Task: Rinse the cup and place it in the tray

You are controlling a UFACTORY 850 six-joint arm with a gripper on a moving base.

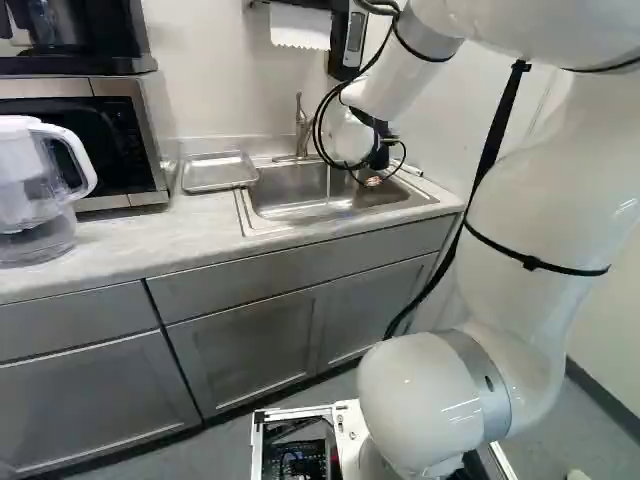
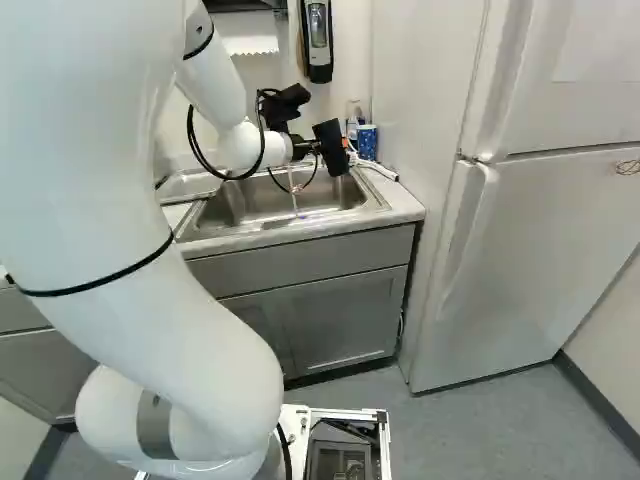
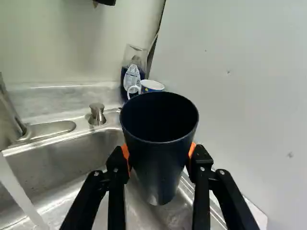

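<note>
My pincer holds the dark blue-black, tapered cup over the steel sink.
My orange pads press its two sides above the sink's right part; the clear running water falls to its left, apart from it. The rectangular silver metal tray lies left of the sink on the pale table. A blue-and-white mug stands far right.

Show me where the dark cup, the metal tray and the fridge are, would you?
Dark cup [image 3: 159, 160]: wrist view, on its outer side.
Metal tray [image 1: 218, 173]: left base view, on its flat bottom.
Fridge [image 2: 525, 250]: right base view, on its lower door.
</note>
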